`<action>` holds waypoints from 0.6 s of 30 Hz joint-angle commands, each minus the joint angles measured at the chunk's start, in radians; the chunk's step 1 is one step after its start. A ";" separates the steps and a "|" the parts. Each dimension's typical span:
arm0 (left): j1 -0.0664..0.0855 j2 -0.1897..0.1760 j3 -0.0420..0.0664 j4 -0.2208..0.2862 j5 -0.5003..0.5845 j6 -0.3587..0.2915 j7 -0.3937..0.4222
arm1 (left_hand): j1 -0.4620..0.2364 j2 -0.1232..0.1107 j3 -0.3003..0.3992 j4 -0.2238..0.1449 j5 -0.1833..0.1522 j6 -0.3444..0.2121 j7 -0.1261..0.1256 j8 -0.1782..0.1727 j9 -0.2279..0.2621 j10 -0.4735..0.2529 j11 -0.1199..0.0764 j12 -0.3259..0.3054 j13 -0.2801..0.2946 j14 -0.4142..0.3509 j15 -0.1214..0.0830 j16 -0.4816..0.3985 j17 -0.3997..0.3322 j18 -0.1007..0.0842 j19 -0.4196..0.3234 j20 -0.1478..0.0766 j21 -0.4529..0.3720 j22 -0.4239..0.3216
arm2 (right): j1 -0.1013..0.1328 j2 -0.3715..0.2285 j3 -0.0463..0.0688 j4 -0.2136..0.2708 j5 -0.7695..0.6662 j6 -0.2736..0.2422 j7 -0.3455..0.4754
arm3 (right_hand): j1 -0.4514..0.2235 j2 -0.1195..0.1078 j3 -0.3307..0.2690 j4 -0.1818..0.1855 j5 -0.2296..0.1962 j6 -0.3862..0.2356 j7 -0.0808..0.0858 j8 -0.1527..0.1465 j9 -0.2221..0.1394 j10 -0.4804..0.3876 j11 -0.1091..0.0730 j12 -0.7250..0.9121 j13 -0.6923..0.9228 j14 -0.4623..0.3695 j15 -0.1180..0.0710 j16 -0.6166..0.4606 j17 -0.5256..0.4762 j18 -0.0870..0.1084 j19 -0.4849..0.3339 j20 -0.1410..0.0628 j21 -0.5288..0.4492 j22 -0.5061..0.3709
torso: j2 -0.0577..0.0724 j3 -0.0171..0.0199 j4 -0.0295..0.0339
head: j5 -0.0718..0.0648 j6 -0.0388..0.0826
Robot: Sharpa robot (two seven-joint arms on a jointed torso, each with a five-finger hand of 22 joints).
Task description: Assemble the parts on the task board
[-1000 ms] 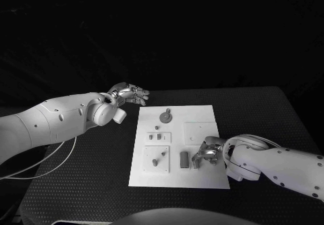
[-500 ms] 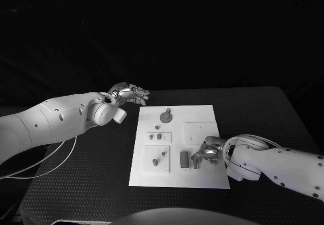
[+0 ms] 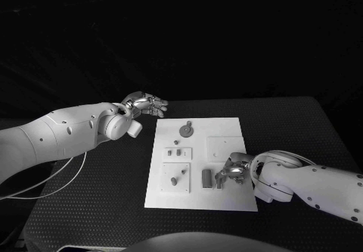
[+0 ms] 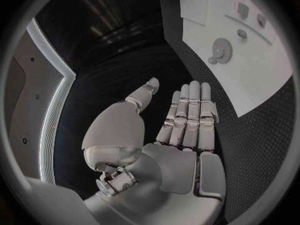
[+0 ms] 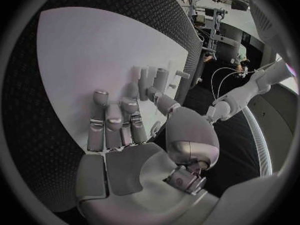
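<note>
Black table (image 3: 302, 126): task board (image 3: 227, 128) bears parts (image 3: 185, 129); right hand (image 3: 231, 173) over it.

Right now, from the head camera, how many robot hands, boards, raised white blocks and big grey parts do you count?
Robot hands: 2 (left robot hand, right robot hand)
Task board: 1
Raised white blocks: 3
Grey disc: 1
Dark bar: 1
Total: 8

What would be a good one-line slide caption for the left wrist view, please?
Left hand hovers open over the black table, beside the white task board with its round grey part.
</note>
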 commanded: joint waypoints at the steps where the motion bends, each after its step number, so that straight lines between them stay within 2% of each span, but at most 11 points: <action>1: 0.001 0.001 0.001 0.002 0.001 0.012 0.007 | -0.009 -0.003 -0.001 0.005 0.001 -0.003 0.001 0.004 -0.001 -0.003 -0.003 0.004 -0.001 0.002 0.004 -0.004 0.001 -0.004 -0.007 0.003 0.004 -0.001 | -0.006 0.007 -0.003 0.009 0.011 0.041 0.037 | 0.012 0.017 0.000 -0.016 -0.003 -0.009 0.006 0.000 0.002 0.001 -0.001 -0.001 0.000 0.002 -0.007 -0.004 0.001 0.014 -0.002 0.000 -0.003 0.018 | 0.000 0.0001 -0.0002 | 0.001 -0.002; 7: 0.001 0.001 0.001 0.002 0.001 0.013 0.007 | -0.009 -0.003 -0.001 0.005 0.001 -0.003 0.001 0.004 -0.001 -0.003 -0.003 0.004 -0.001 0.002 0.004 -0.004 0.001 -0.004 -0.007 0.003 0.004 -0.001 | -0.006 0.006 -0.003 0.008 0.007 0.039 0.039 | 0.028 0.045 -0.001 -0.042 -0.002 -0.009 0.006 0.002 0.002 0.002 -0.001 0.000 0.000 0.002 -0.007 -0.003 0.001 0.014 -0.003 0.002 -0.002 0.018 | 0.000 0.0004 -0.0001 | 0.001 -0.002; 8: 0.001 0.001 0.001 0.002 0.001 0.012 0.007 | -0.009 -0.003 -0.001 0.005 0.001 -0.003 0.001 0.005 -0.001 -0.003 -0.003 0.004 -0.001 0.002 0.004 -0.004 0.001 -0.004 -0.007 0.003 0.004 -0.001 | -0.006 0.005 -0.003 0.008 0.006 0.040 0.040 | 0.035 0.056 0.001 -0.048 -0.002 -0.009 0.006 0.003 0.002 0.002 -0.001 0.000 0.000 0.002 -0.007 -0.003 0.001 0.014 -0.003 0.001 -0.002 0.018 | 0.000 0.0004 -0.0001 | 0.001 -0.002; 10: 0.001 0.001 0.000 0.002 0.001 0.013 0.006 | -0.009 -0.003 -0.001 0.005 0.001 -0.003 0.001 0.005 -0.001 -0.003 -0.003 0.004 -0.001 0.002 0.004 -0.004 0.001 -0.004 -0.007 0.003 0.004 -0.001 | -0.006 0.003 -0.003 0.010 -0.001 0.040 0.046 | 0.039 0.055 0.000 -0.051 -0.002 -0.010 0.006 0.003 0.001 0.002 -0.001 0.000 0.000 0.001 -0.007 -0.003 0.001 0.014 -0.004 0.002 -0.002 0.018 | 0.000 0.0002 0.0000 | 0.001 -0.002; 13: 0.001 0.001 0.000 0.001 0.001 0.014 0.007 | -0.009 -0.003 -0.001 0.005 0.001 -0.003 0.001 0.005 -0.001 -0.003 -0.003 0.004 -0.001 0.002 0.004 -0.004 0.002 -0.004 -0.007 0.003 0.004 -0.001 | -0.006 -0.004 -0.003 0.011 -0.010 0.030 0.070 | 0.015 -0.001 -0.017 -0.034 -0.002 -0.015 0.008 0.001 -0.001 -0.001 0.002 -0.003 -0.001 -0.001 -0.005 -0.006 0.000 0.014 -0.005 0.006 -0.003 0.017 | 0.000 0.0002 -0.0003 | 0.000 -0.002; 15: 0.001 0.001 0.000 0.001 0.001 0.013 0.006 | -0.009 -0.002 -0.001 0.005 0.001 -0.003 0.001 0.005 -0.001 -0.003 -0.003 0.004 -0.001 0.002 0.004 -0.004 0.002 -0.004 -0.007 0.003 0.004 0.000 | -0.006 -0.010 -0.003 0.014 -0.010 0.023 0.091 | -0.007 -0.063 -0.008 0.011 0.001 -0.029 0.012 -0.007 -0.006 -0.006 0.007 -0.006 -0.002 -0.005 -0.003 -0.010 -0.002 0.014 -0.005 0.007 -0.009 0.013 | 0.000 0.0005 0.0000 | 0.002 -0.001; 18: 0.001 0.001 0.000 0.001 0.001 0.013 0.006 | -0.009 -0.002 -0.001 0.006 0.001 -0.003 0.001 0.005 -0.001 -0.003 -0.003 0.004 -0.001 0.002 0.004 -0.004 0.002 -0.004 -0.007 0.003 0.004 0.000 | -0.006 -0.018 -0.003 0.018 -0.013 0.022 0.108 | -0.017 -0.129 0.013 0.072 -0.001 -0.045 0.019 -0.014 -0.011 -0.015 0.012 -0.007 -0.001 -0.012 0.003 -0.012 -0.002 0.014 -0.008 0.008 -0.013 0.013 | 0.000 0.0003 0.0002 | 0.002 0.000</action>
